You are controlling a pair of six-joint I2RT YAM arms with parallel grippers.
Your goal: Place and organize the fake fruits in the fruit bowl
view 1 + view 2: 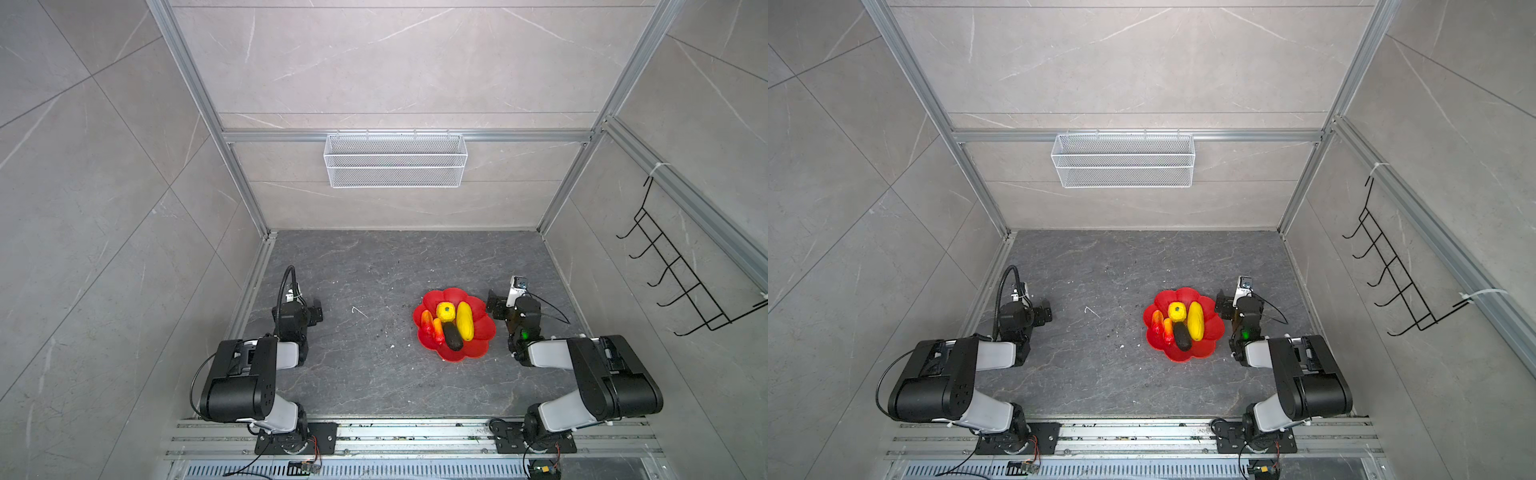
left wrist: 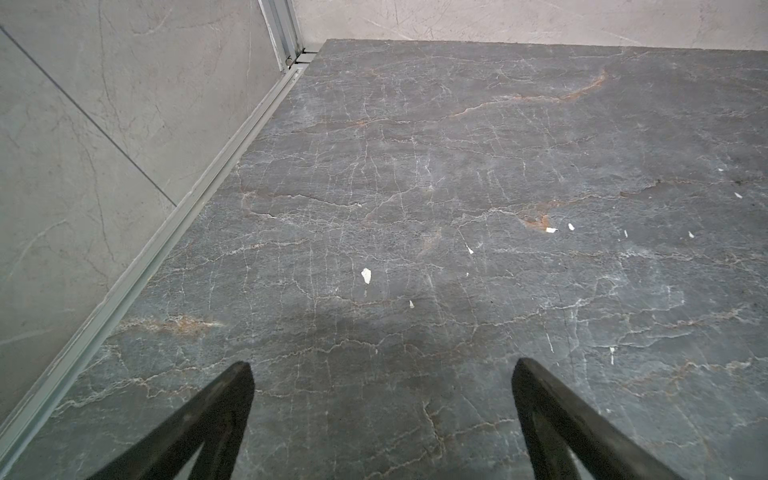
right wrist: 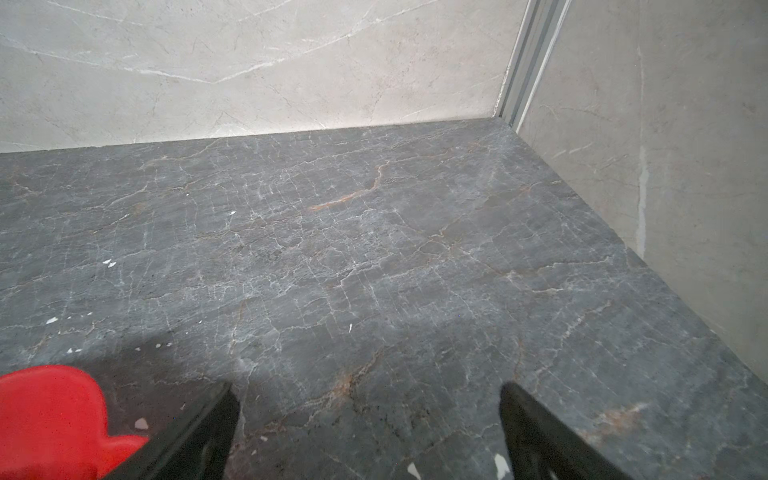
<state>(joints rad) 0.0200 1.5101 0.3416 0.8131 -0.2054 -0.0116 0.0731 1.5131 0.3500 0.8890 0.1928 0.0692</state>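
In both top views all five fake fruits sit inside the red flower-shaped fruit bowl (image 1: 453, 294) on the dark stone table (image 1: 374, 374). The long yellow ribbed fruit (image 1: 465, 321) is on the side nearest the right arm, with the round yellow fruit (image 1: 446, 311) beside it. The dark oval fruit (image 1: 454, 338) points toward the near rim, and the two orange-red fruits (image 1: 427, 322) are tucked together on the side away from that arm. Looks finished, I'd judge.

The right gripper (image 1: 496, 305) hangs just beside the bowl's rim, and there's the hazard. Any sweep toward the middle could clip a petal and shove the shallow dish, and these glossy pieces would likely roll out. The dark oval lies closest to the near edge, so it would probably go over first. The left gripper (image 1: 316, 312) is well apart from everything, over bare table.

Left wrist view: fingers spread wide with nothing between them, only veined stone and white flecks (image 2: 365, 275). No danger here unless it drops and scrapes the table.

Right wrist view: fingers spread wide too, and empty, with a red petal of the bowl right alongside one finger (image 3: 199, 432). Whether they touch, I cannot tell. Any pull-back wants to go up and away from the bowl, not across it.
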